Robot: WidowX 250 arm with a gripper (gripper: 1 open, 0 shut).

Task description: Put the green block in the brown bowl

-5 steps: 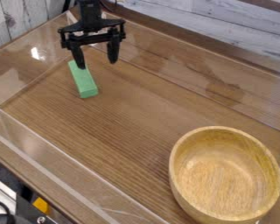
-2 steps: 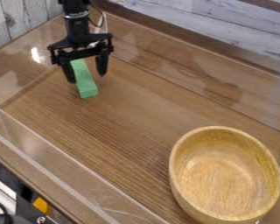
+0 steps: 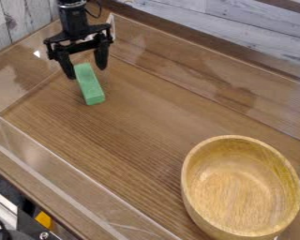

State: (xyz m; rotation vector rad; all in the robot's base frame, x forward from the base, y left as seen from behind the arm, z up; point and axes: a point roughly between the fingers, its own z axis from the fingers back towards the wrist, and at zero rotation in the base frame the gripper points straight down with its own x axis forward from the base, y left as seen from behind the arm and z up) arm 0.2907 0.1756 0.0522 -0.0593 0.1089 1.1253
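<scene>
Gripper point(image 3: 82, 66) spread wide, empty, straddling far end of green block point(image 3: 90, 87) (lying flat on table point(image 3: 153, 122)); brown bowl point(image 3: 242, 187) well apart.

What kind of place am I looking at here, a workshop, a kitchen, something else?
Most likely a robot test bench rather than a kitchen. A wood-grain table is fenced by clear plastic walls, and on it sit only a green block and an empty brown bowl, with a black gripper hanging open above the block.
</scene>
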